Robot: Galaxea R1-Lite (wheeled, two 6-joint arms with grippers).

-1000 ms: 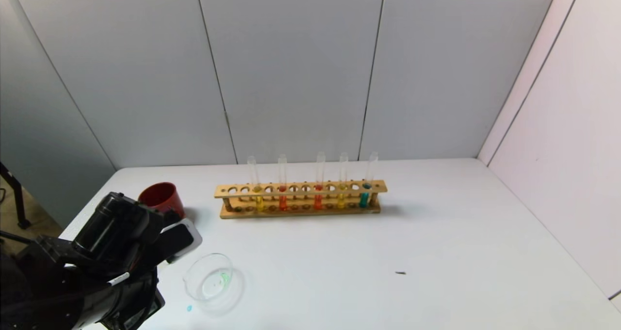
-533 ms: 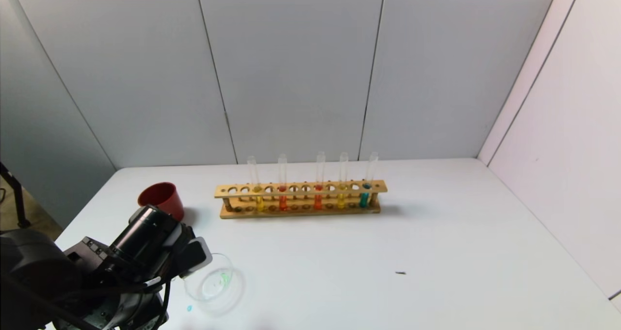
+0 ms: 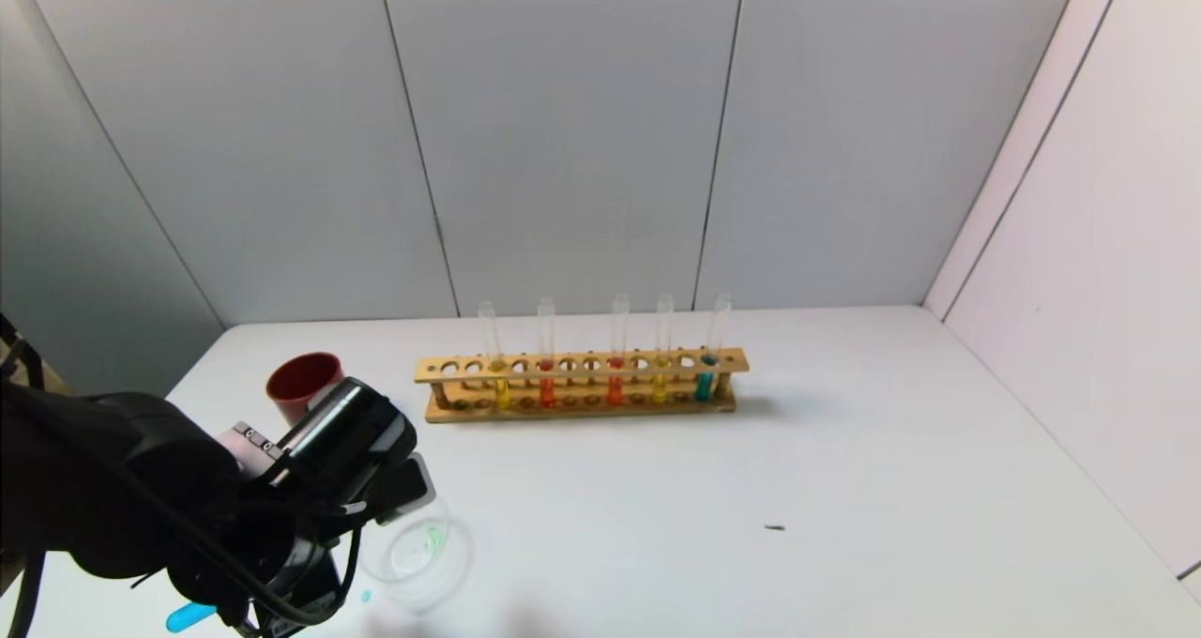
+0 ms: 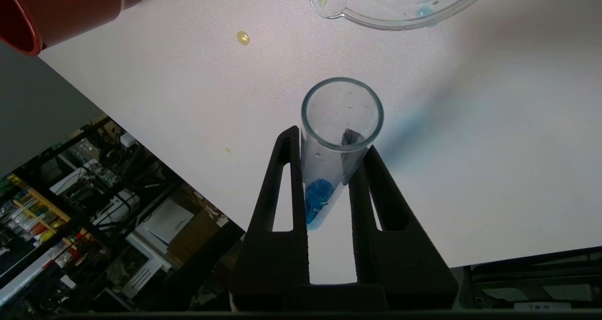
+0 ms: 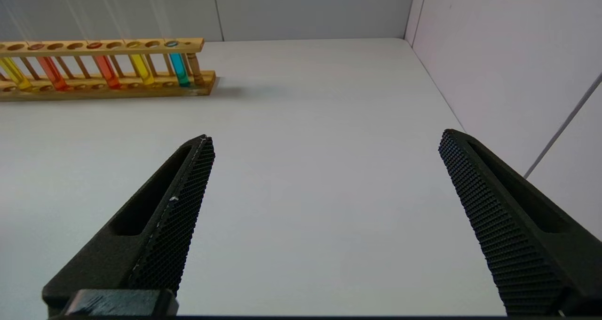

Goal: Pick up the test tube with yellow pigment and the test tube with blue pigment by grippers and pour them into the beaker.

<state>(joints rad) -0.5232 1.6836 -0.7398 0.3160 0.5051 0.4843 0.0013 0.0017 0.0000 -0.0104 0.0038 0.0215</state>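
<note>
Beside the beaker (image 4: 400,9), the left hand (image 4: 329,155) clamps a clear test tube (image 4: 336,136) holding little blue liquid.

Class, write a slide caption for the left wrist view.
Left gripper holds the blue-pigment test tube near the beaker.

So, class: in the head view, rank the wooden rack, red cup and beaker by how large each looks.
1. wooden rack
2. beaker
3. red cup
Both vessels are partly hidden by the left arm, so their order is unsure.

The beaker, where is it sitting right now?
The beaker stands on the table's near-left part in the head view, just right of the left pincer, with the red cup behind it.
</note>
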